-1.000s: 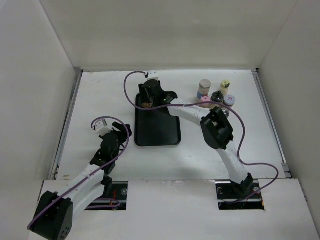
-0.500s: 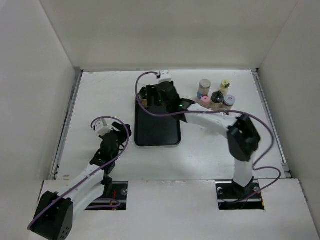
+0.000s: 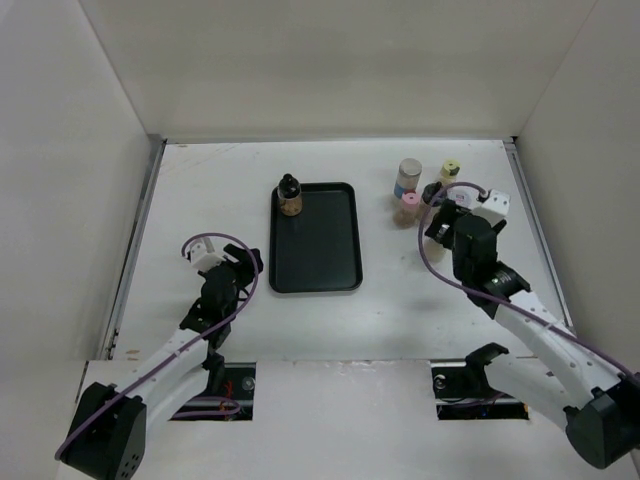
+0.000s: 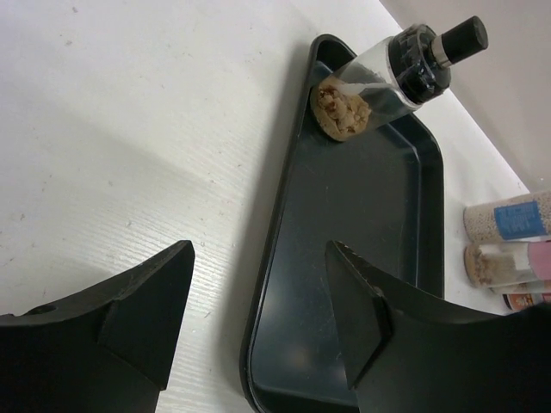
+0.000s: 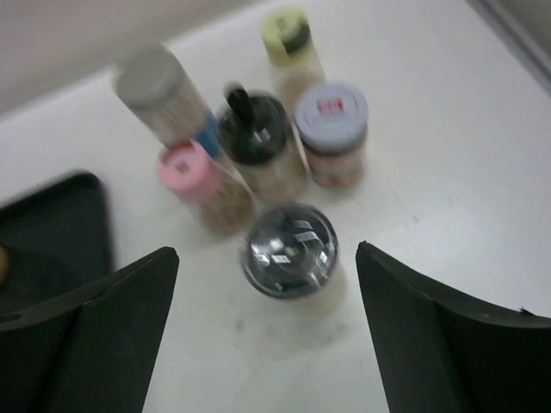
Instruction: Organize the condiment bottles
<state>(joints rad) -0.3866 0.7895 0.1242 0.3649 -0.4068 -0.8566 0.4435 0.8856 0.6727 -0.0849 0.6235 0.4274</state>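
One brownish bottle with a black lid (image 3: 289,195) stands alone in the far left corner of the flat black tray (image 3: 320,250); it also shows in the left wrist view (image 4: 392,77). The other bottles cluster at the right: silver lid (image 5: 289,249), pink lid (image 5: 191,168), black lid (image 5: 254,129), lilac lid (image 5: 331,112), yellow lid (image 5: 286,26), pale lid with a blue label (image 5: 155,82). My right gripper (image 5: 267,258) is open above the silver-lidded jar, a finger on either side, not touching. My left gripper (image 4: 258,249) is open and empty, left of the tray's near edge.
White walls enclose the table on the left, back and right. In the top view my right gripper (image 3: 440,218) partly hides the silver and lilac lids. The right arm's purple cable loops over the cluster. The tray (image 4: 370,224) holds only the one bottle.
My right gripper has let go of the black-lidded bottle in the tray's far left corner and swung right, over the cluster of bottles. The left arm has not moved.
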